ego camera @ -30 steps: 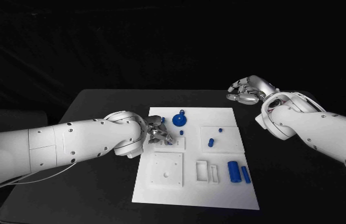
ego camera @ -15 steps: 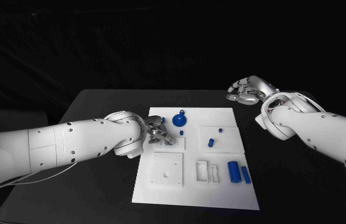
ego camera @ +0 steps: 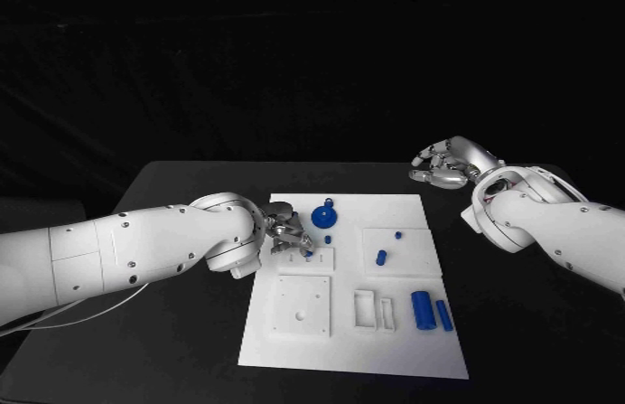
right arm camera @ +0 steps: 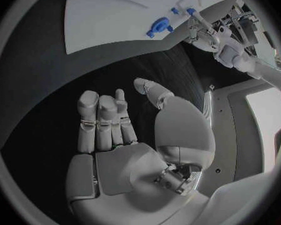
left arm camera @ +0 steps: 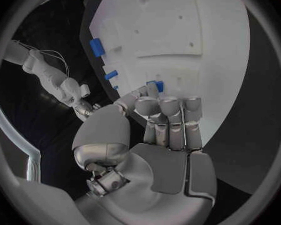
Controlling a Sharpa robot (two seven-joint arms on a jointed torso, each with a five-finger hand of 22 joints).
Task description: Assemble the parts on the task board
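Since a second ago the left hand (ego camera: 288, 235) has edged up the white plastic task board (ego camera: 391, 350) toward the round blue knobbed part (ego camera: 324, 215), lying just beyond its curled fingers; whether they pinch anything cannot be told. The right hand (ego camera: 445, 163) hangs off-board, fingers loosely curled, empty.

A: Where is the left robot hand (ego camera: 288, 234)?

B: Low over the task board (ego camera: 391, 354), at its left edge near the far end, fingers curled down beside a small square block (ego camera: 321, 259). Whether it holds anything, I cannot tell.

A: And the right robot hand (ego camera: 444, 164)?

B: Raised over the black bench (ego camera: 182, 187), beyond the board's far right corner, fingers curled in.

A: The blue parts?

B: A round piece (ego camera: 324, 214) just beside the left robot hand; a cylinder (ego camera: 422, 308) and a thinner pin (ego camera: 444, 314) side by side near the right edge.
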